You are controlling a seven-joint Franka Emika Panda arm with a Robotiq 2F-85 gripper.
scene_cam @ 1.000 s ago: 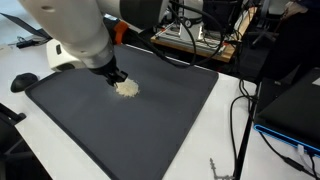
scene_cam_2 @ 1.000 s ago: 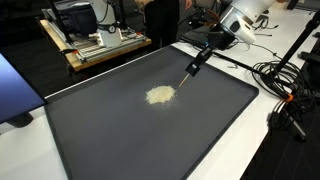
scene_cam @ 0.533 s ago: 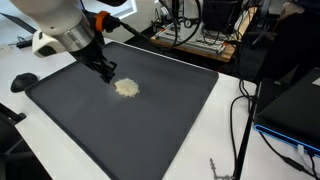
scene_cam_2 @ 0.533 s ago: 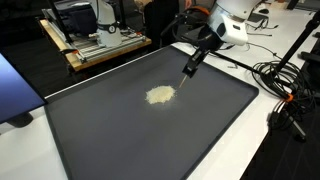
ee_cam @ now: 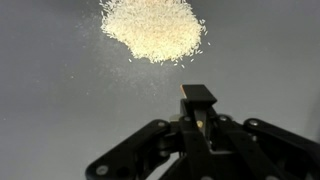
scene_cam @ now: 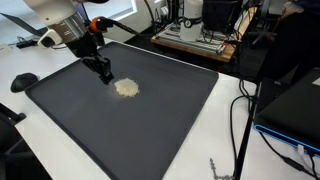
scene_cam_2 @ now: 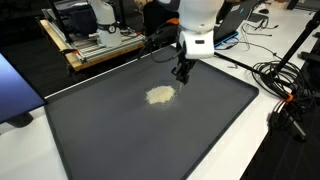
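Observation:
A small pile of pale grains [scene_cam: 126, 88] lies on a large black mat [scene_cam: 150, 135] and shows in both exterior views [scene_cam_2: 160, 95]. My gripper [scene_cam: 103, 72] is shut on a thin pale wooden stick. It hangs just above the mat beside the pile, a short way off it [scene_cam_2: 182, 72]. In the wrist view the pile [ee_cam: 153, 28] lies ahead of the stick's tip, apart from it, with loose grains scattered around it. The mat [scene_cam_2: 150, 140] is bare elsewhere.
A black rounded object [scene_cam: 23, 80] lies on the white table by the mat's corner. Cables [scene_cam_2: 285, 90] trail beside the mat. A wooden cart with equipment [scene_cam_2: 100, 45] stands behind. A blue screen [scene_cam_2: 12, 90] and a dark laptop [scene_cam: 295, 110] stand at the sides.
The arm has moved a short way sideways. The gripper and stick have drawn away from the pile's edge and now hang more upright. The pile has not moved.

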